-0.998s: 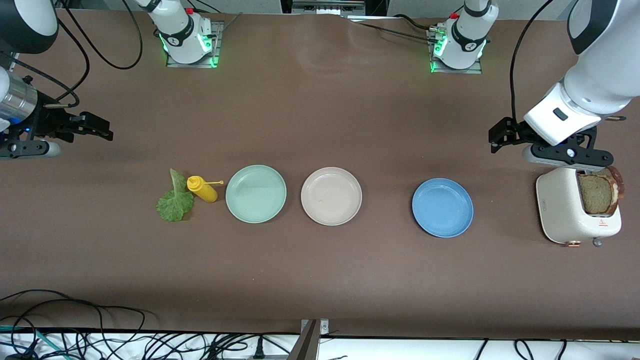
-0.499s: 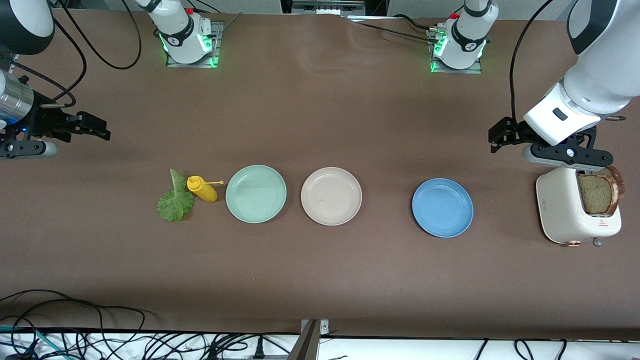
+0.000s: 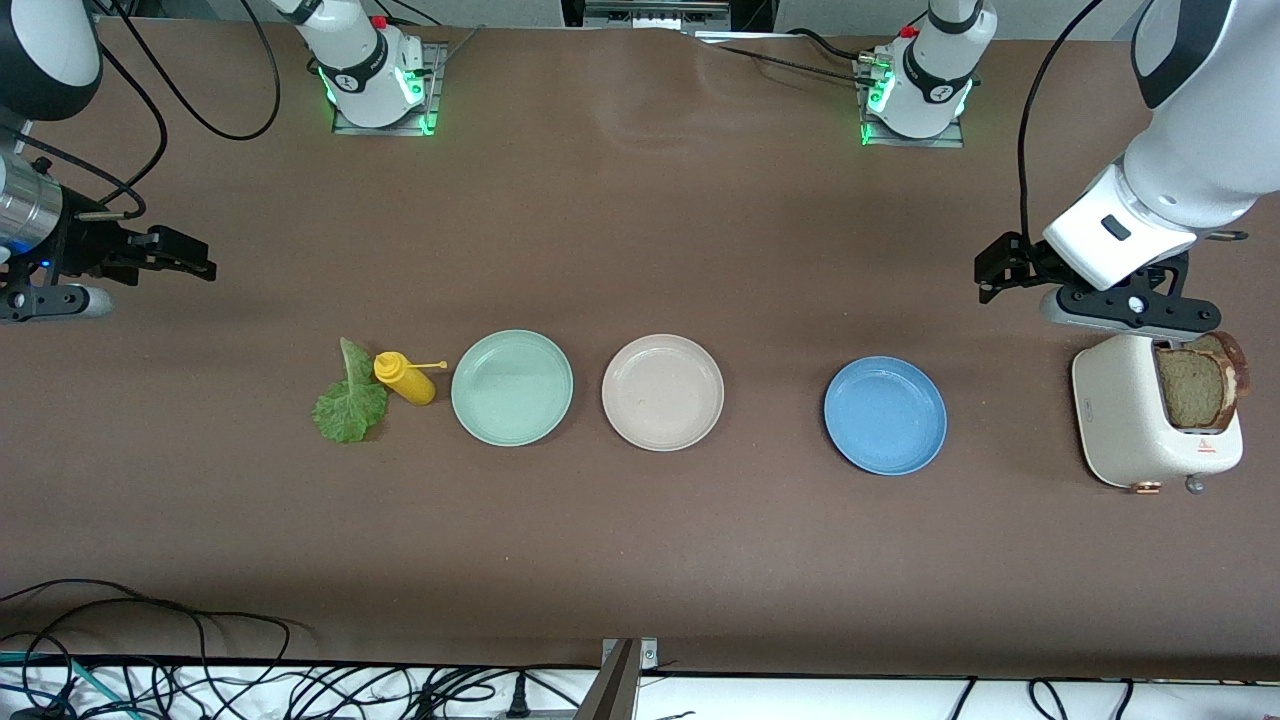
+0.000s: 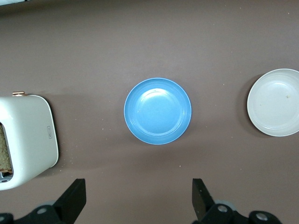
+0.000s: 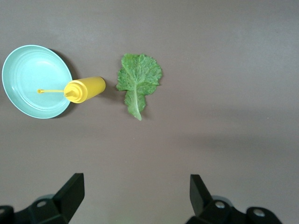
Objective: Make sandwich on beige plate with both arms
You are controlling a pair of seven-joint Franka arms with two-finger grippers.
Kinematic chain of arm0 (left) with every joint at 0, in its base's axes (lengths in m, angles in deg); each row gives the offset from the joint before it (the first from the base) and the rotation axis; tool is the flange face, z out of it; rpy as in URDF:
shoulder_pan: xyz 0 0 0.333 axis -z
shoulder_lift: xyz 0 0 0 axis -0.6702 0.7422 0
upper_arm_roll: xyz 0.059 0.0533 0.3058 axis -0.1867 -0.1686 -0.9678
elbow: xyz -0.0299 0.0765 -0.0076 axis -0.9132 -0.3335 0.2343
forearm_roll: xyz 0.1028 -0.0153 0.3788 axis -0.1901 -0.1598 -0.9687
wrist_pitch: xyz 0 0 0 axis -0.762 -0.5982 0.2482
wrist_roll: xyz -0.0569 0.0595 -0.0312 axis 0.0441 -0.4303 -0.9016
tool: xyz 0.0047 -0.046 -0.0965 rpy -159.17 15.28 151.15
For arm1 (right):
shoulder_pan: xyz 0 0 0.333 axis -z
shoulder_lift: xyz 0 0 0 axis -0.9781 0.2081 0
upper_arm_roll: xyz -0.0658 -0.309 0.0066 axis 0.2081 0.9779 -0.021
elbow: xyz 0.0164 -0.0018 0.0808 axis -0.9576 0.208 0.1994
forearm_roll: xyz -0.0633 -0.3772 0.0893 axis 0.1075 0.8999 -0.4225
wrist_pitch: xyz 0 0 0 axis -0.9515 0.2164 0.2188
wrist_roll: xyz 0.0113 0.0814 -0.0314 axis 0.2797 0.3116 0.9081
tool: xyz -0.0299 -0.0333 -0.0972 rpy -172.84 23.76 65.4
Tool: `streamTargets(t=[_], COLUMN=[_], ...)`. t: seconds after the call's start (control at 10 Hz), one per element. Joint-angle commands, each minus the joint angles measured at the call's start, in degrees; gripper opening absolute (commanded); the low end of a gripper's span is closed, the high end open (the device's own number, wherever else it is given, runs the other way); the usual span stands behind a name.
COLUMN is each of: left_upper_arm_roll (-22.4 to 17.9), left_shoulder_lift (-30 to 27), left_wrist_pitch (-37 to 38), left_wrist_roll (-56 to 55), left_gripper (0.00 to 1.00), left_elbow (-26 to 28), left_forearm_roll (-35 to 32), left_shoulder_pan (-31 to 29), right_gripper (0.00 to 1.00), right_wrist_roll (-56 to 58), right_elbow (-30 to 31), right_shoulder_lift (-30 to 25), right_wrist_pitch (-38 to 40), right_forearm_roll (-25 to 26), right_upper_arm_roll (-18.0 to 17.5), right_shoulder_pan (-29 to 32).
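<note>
The beige plate [image 3: 662, 392] sits bare in the middle of the table and also shows in the left wrist view [image 4: 274, 102]. Two brown bread slices [image 3: 1195, 385] stand in the white toaster [image 3: 1125, 405] at the left arm's end. A green lettuce leaf [image 3: 350, 398] lies flat toward the right arm's end and shows in the right wrist view [image 5: 138, 81]. My left gripper [image 3: 1000, 270] is open and empty over bare table beside the toaster; its jaws stand wide apart [image 4: 138, 186]. My right gripper [image 3: 195, 258] is open and empty over bare table at the right arm's end [image 5: 135, 184].
A mint-green plate [image 3: 512, 388] and a blue plate [image 3: 885, 415] flank the beige plate. A yellow squeeze bottle [image 3: 405, 378] lies between the lettuce and the mint-green plate. Cables [image 3: 150, 660] lie along the edge nearest the front camera.
My right gripper has drifted slightly toward the right arm's end of the table. The left arm has barely shifted. Nothing on the table moved.
</note>
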Motion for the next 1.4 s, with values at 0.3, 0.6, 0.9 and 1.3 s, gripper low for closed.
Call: streamTargets(t=[0.3,0.6,0.9,1.3], left_upper_arm_roll=[-0.38,-0.38,-0.38,-0.38], left_shoulder_lift=[-0.24,-0.24,-0.24,-0.24], left_wrist_pitch=[0.55,0.72,0.64,0.64], left_wrist_roll=[0.96,0.96,0.96,0.88], left_gripper=[1.0,1.0,1.0,1.0], left_elbow=[-0.29,0.06,-0.02,-0.03], left_forearm_roll=[1.16,1.25,1.25,1.16], left_shoulder_pan=[0.2,0.2,0.12,0.03], right_gripper=[1.0,1.0,1.0,1.0], right_wrist_roll=[0.98,1.07,0.98,0.98], right_elbow=[-0.49,-0.49,-0.58,-0.93], right_shoulder_lift=[-0.16,0.01,-0.08,-0.34], right_wrist_pitch=[0.6,-0.1,-0.72,-3.09], right_forearm_roll=[-1.21,-1.3,-1.57,-1.56], right_upper_arm_roll=[0.16,1.22,1.13,1.22], right_shoulder_pan=[0.28,0.37,0.19,0.19])
